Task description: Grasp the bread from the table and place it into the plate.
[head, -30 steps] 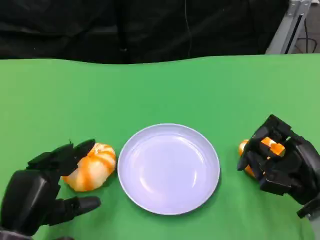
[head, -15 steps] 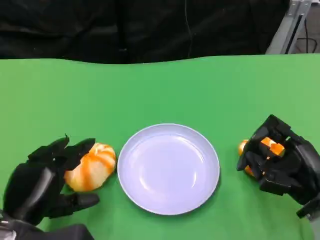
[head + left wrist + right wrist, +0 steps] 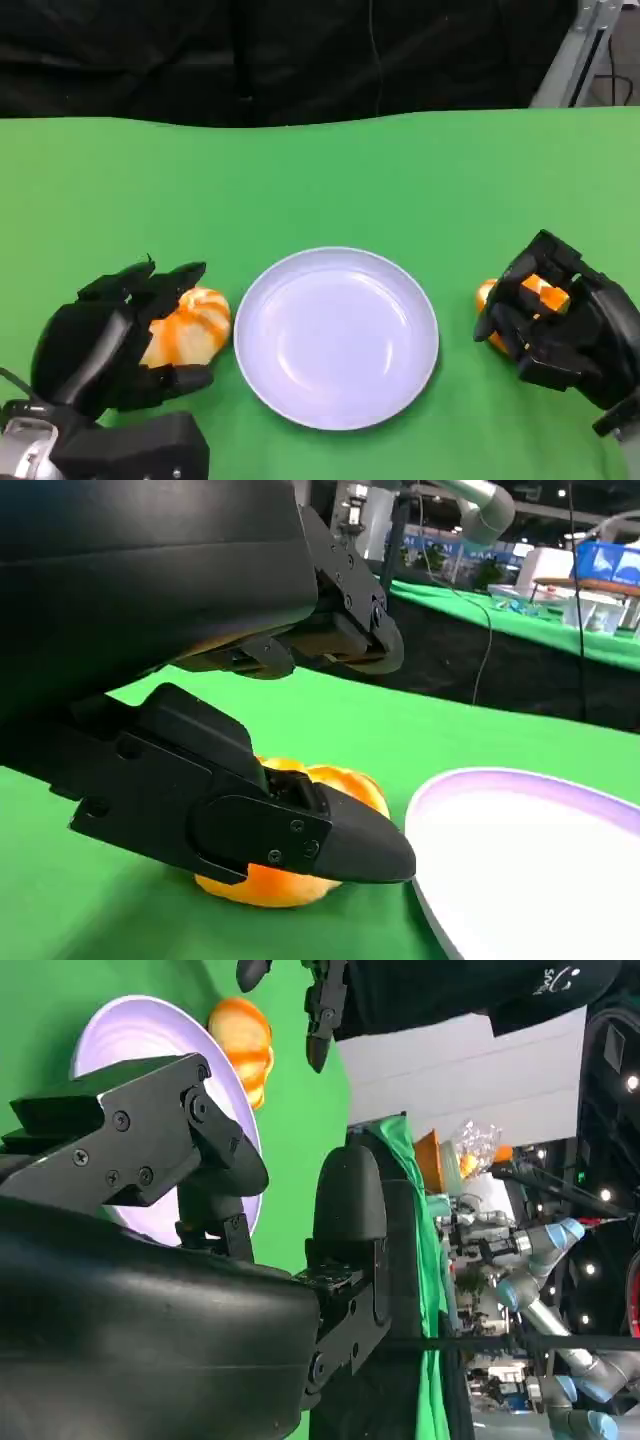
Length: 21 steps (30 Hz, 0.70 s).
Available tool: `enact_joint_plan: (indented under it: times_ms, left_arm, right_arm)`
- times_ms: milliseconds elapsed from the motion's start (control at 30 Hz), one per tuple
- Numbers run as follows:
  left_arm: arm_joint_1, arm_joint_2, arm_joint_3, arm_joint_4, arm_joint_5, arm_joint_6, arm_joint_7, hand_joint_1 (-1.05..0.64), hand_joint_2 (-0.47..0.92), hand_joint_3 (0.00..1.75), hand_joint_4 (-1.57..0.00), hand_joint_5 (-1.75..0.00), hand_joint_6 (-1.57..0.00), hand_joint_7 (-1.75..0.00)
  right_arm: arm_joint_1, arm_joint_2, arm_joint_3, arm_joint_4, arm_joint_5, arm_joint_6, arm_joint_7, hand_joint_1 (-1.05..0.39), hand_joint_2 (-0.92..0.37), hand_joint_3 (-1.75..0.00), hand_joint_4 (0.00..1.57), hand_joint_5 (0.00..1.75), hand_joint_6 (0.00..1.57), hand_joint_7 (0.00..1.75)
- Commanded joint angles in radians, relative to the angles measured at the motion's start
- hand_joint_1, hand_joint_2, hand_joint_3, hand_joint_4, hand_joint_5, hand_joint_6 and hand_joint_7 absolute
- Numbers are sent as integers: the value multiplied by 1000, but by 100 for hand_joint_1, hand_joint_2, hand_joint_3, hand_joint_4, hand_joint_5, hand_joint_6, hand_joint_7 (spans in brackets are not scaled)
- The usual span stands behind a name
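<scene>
Moving in around the bread (image 3: 190, 325) — left robot hand (image 3: 110, 345), fingers arched over the loaf's top and far side, thumb low on the near side. In the left wrist view the thumb lies along the loaf's flank, upper fingers above it with a gap; firm contact cannot be confirmed, so the hand reads as apart and cupping, not yet clamped.

Bread: orange-and-white striped bun, resting on the green counter (image 3: 320, 180) at approx. 9 o'clock from the plate (image 3: 337, 337), just beside its rim, apparently not touching.

Right robot hand (image 3: 560, 325): at approx. 3 o'clock from the plate, fingers curled together above a second orange piece (image 3: 540, 292) — not clamped on it, piece resting at counter level.

Plate: white, shallow, nothing in it; task judged at the grasp stage.

Handling (judgement): loaf looks light, rounded, with a glossy skin — prob. a soft or hollow model, so slippery under a narrow pinch and liable to roll toward the plate if nudged. Best hold: across the widest part, thumb vs. fingers on opposite flanks, low enough to cradle the underside. Moderate squeeze only. Transfer path is short, toward 3 o'clock, lifting over the rim.
</scene>
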State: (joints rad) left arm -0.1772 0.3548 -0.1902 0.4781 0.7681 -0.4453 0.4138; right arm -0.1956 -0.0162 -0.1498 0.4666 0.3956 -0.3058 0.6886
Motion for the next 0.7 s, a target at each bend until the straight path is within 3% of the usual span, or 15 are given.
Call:
enact_joint_plan:
  times_ms: [33,700]
  left_arm:
    - [-5,24,-9,11,-25,9,2,-92,92,25,-40,-1,-42,0]
    - [-146,1,-108,267,-73,45,-14,-91,92,27,-44,-1,-43,-1]
  right_arm:
    - [-6,-13,-9,-6,8,1,-4,13,-69,-108,45,175,39,158]
    - [6,-14,-7,-34,12,9,-2,10,-68,-108,45,175,39,157]
